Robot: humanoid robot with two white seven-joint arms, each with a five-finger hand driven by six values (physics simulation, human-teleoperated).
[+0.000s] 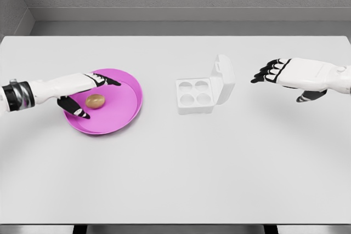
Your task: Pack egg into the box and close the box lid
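A brown egg point(95, 101) lies on a magenta plate point(123, 108) at the left of the white table. My left hand point(94, 95) hovers over the plate with fingers spread around the egg, thumb below it and fingers above; no grasp is visible. A white egg box point(194, 96) with four round cups, all without eggs, sits at the centre, its lid point(224, 79) standing upright on the right side. My right hand point(269, 73) hangs open to the right of the box, fingertips pointing toward the lid, apart from it.
The white table point(175, 168) stretches wide in front of the plate and box. A grey wall runs behind its far edge.
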